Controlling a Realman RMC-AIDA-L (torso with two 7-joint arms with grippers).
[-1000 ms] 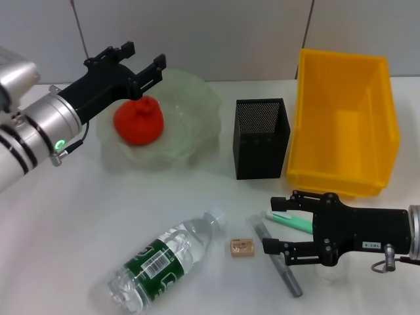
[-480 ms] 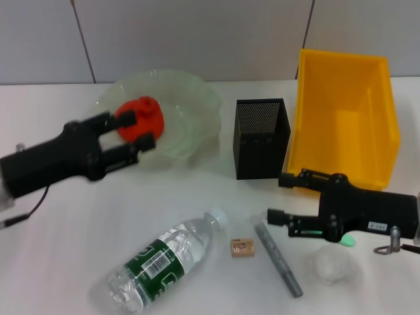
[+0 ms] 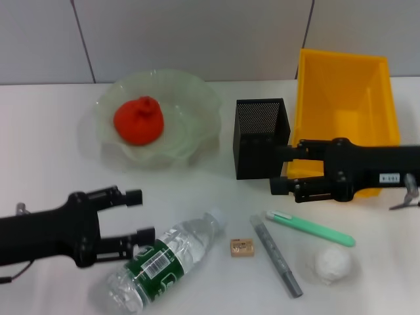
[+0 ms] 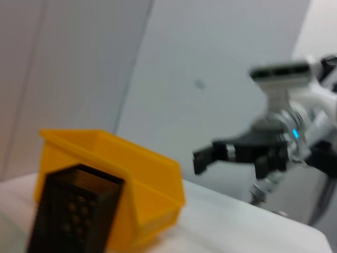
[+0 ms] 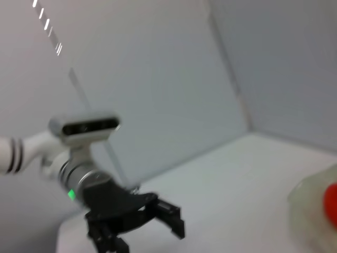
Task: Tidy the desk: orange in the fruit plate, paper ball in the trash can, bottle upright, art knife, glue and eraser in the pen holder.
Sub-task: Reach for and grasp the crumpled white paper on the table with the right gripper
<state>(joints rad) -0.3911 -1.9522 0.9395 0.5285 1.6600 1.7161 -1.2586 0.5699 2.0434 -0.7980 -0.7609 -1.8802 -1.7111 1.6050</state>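
The orange (image 3: pixel 138 120) sits in the green glass fruit plate (image 3: pixel 190 125). The bottle (image 3: pixel 164 262) lies on its side at the front. My left gripper (image 3: pixel 141 214) is open and empty, right beside the bottle's upper side. The eraser (image 3: pixel 241 247), a grey pen-shaped tool (image 3: pixel 275 256), a slim green stick (image 3: pixel 310 228) and the paper ball (image 3: pixel 333 264) lie on the table. I cannot tell which of the two tools is the knife. My right gripper (image 3: pixel 277 170) is open and empty, between the black mesh pen holder (image 3: pixel 261 138) and the yellow bin (image 3: pixel 344 125).
The left wrist view shows the yellow bin (image 4: pixel 113 158), the pen holder (image 4: pixel 73 211) and the right gripper (image 4: pixel 231 161). The right wrist view shows the left gripper (image 5: pixel 142 221) and the plate's edge (image 5: pixel 310 200). A grey wall stands behind the table.
My left gripper has moved from the fruit plate down to the front, beside the bottle. My right gripper has moved back from the green stick and paper ball towards the pen holder.
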